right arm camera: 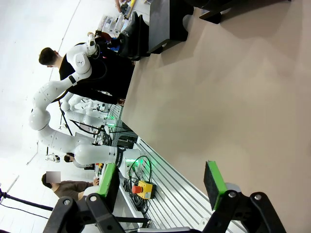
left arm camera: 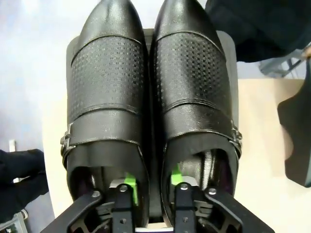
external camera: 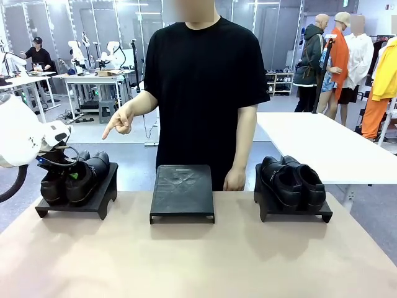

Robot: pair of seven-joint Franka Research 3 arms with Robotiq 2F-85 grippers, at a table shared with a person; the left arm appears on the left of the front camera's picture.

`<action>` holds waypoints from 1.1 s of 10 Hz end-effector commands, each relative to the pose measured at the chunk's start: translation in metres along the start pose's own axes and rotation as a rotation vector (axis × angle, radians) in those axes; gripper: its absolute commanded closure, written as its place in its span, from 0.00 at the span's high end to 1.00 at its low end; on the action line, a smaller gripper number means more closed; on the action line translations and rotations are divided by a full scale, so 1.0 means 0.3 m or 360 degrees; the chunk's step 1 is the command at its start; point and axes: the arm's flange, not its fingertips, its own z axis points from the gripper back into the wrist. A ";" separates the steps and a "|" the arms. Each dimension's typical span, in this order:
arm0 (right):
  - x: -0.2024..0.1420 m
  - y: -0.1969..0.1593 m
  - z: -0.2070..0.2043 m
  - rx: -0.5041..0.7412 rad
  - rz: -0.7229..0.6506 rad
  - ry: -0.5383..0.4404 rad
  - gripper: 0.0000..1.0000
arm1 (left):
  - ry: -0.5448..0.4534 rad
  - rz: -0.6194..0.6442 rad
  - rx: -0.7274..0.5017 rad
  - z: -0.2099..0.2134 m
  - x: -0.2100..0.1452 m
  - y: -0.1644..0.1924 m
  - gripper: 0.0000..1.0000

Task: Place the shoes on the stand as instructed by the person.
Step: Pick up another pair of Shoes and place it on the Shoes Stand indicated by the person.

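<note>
Person's hand (external camera: 119,121) points at shoes (external camera: 75,176) on left stand (external camera: 99,198).

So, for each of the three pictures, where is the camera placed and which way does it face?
Front: fixed on the robot's side, facing across the table to the person; the left arm reaches the left pair.
Left wrist: above the left gripper, looking down on that pair; one finger sits inside each shoe.
Right wrist: rolled sideways, looking along the table; right gripper open, holding nothing.
Shared: front and left wrist views both show the left pair; the right wrist view shows the left arm too.
</note>
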 end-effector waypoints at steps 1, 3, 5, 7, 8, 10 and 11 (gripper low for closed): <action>-0.008 0.014 0.003 -0.0001 -0.0020 0.0011 0.89 | 0.0026 0.0001 -0.0040 0.009 0.024 0.026 0.54; -0.008 0.014 0.003 -0.0001 -0.0020 0.0011 0.89 | 0.0027 -0.0002 -0.0039 0.036 0.027 0.015 0.77; -0.008 0.014 0.003 -0.0001 -0.0020 0.0011 0.89 | 0.0035 -0.0003 -0.0027 0.055 0.021 0.005 1.00; -0.008 0.014 0.003 -0.0001 -0.0020 0.0011 0.89 | 0.0054 0.0011 -0.0020 0.070 0.010 0.004 1.00; -0.008 0.014 0.003 -0.0001 -0.0020 0.0011 0.89 | 0.0117 -0.0037 -0.0078 0.095 -0.021 -0.014 1.00; -0.008 0.014 0.003 -0.0001 -0.0020 0.0011 0.89 | 0.0013 -0.0001 -0.0015 0.047 0.014 -0.003 1.00; -0.008 0.014 0.003 -0.0001 -0.0020 0.0011 0.89 | 0.0013 -0.0001 -0.0015 0.047 0.014 -0.003 1.00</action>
